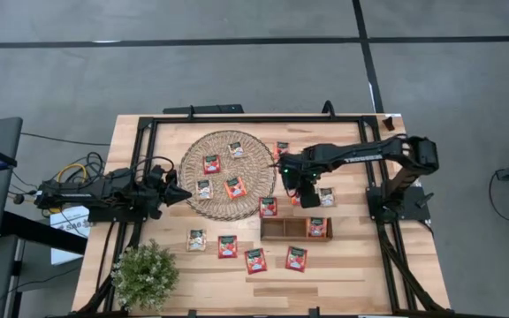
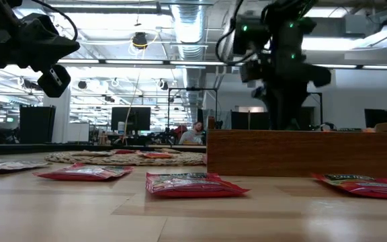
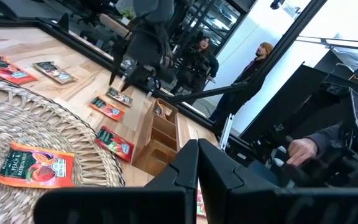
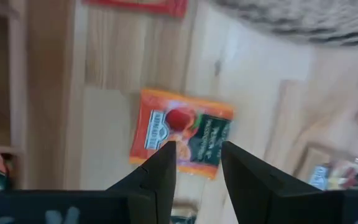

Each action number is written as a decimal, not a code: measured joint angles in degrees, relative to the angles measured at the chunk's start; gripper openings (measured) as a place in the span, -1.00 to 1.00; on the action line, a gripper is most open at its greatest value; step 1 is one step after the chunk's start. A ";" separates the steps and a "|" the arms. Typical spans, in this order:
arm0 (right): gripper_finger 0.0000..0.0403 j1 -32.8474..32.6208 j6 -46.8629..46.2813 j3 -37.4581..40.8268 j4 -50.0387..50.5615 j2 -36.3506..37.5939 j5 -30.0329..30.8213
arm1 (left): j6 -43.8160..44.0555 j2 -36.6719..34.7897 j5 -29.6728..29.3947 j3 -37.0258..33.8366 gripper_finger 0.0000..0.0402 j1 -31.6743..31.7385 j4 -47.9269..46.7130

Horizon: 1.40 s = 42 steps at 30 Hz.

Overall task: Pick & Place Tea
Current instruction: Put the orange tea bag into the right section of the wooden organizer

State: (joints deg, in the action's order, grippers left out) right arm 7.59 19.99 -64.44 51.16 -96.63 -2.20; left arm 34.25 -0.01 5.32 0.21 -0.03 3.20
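Tea sachet (image 1: 316,227) in tray's (image 1: 295,229) end compartment.

On the wooden tray (image 2: 301,153), the letters "HT" show at its front face's far right end in the low view. An orange sachet (image 3: 35,166) on the wicker mat (image 3: 17,124) seems to read "PEACH & PASSION…"; other print is unreadable.

Open-plan office: monitors (image 2: 127,118), ceiling ducts (image 2: 192,27)
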 joint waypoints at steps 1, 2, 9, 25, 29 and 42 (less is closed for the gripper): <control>-0.41 -0.11 0.37 0.09 0.21 -1.12 0.32 | 0.29 0.00 0.01 0.00 -1.00 0.00 -0.01; -0.41 -0.11 0.79 0.11 -0.14 -2.11 0.72 | 0.78 0.00 0.02 0.00 -1.00 0.00 -0.03; -0.41 1.08 2.64 0.09 -2.55 -8.92 4.01 | 1.17 0.00 0.03 0.00 -1.00 0.00 -0.07; -0.50 2.30 3.04 -0.31 -2.17 -13.34 1.17 | 1.21 0.00 0.04 0.00 -1.00 0.00 -0.11; -0.59 2.30 3.00 -0.26 -2.24 -13.34 1.05 | 1.21 0.00 0.07 0.00 -1.00 0.00 -0.13; -0.98 2.13 2.49 -3.74 1.96 -13.08 2.78 | 1.21 0.00 0.09 0.00 -1.00 0.00 -0.13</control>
State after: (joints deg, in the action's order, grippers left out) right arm 9.72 22.48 -68.18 53.12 -109.72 0.58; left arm 35.46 -0.01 5.41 0.21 -0.03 3.07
